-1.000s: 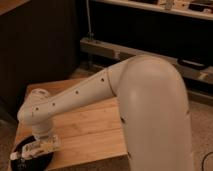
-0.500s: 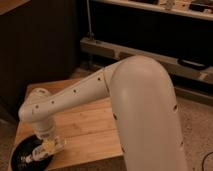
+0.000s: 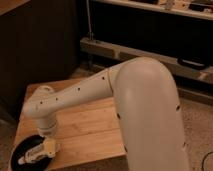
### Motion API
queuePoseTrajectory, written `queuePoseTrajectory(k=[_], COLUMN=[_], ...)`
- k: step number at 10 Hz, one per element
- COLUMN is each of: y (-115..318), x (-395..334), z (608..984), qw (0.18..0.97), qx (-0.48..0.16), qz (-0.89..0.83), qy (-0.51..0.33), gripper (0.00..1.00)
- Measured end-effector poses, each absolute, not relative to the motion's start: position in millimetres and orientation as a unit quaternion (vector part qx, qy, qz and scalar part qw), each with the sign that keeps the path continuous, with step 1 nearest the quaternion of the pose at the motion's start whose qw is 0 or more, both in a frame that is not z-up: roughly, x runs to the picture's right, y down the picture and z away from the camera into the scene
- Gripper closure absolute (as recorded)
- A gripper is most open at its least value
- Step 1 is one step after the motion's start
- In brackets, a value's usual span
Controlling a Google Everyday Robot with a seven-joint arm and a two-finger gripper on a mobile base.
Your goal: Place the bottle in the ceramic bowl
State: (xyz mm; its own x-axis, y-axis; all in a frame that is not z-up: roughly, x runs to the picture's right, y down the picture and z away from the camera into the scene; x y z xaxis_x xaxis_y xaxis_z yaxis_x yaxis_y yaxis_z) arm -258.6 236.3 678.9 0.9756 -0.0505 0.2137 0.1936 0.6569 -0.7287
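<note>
Camera view: you are looking past the big white arm, which bends down to the near left corner of the wooden table. The gripper sits low over the ceramic bowl, the glossy black dish at that corner. A second ago it hung above the bowl's rim; half a second ago it was about as low, and now it is still above the bowl's opening. The bottle lies tilted, almost on its side, inside the bowl, its white cap toward the left rim and its labelled body toward the gripper. Whether the gripper is clamped on the bottle or has let go, you cannot tell from here. In my judgement the placing is nearly done: what remains is confirming release and lifting clear without dragging the bottle back out.
</note>
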Motion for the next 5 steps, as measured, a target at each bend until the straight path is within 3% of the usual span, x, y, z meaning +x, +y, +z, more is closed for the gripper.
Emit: queuePoseTrajectory(k=[5], y=[237.1], x=[-259.5], z=[678.8], qw=[0.906], qx=[-0.409], qz=[-0.068], qy=[-0.088], gripper=[0.20])
